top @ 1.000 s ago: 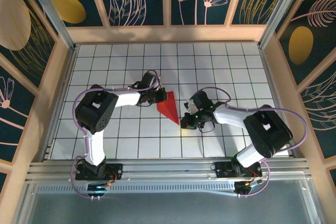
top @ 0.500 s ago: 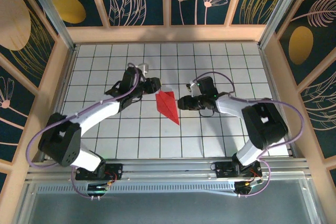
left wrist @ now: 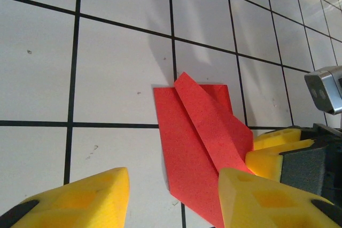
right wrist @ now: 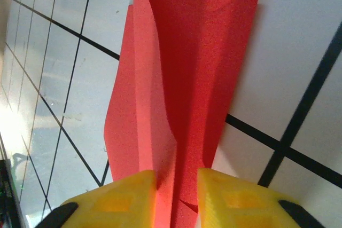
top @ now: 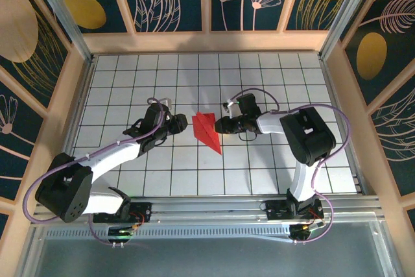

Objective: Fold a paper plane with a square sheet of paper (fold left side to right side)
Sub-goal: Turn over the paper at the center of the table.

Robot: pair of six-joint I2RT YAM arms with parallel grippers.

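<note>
red paper plane (top: 207, 132) lay flat near the middle of the white grid table (top: 259, 173), pointed end toward the arm bases, between the two grippers. right gripper (top: 220, 125) was at its right edge, yellow pads (right wrist: 128, 198) closed to a narrow gap with the raised centre fold not yet pinched between them. left gripper (top: 185, 124) sat just left of the paper, fingers (left wrist: 91, 196) well apart above the tiles, holding nothing

Overhead view looks down; both close wrist views apparently share the paper plane (left wrist: 203, 132).
</note>
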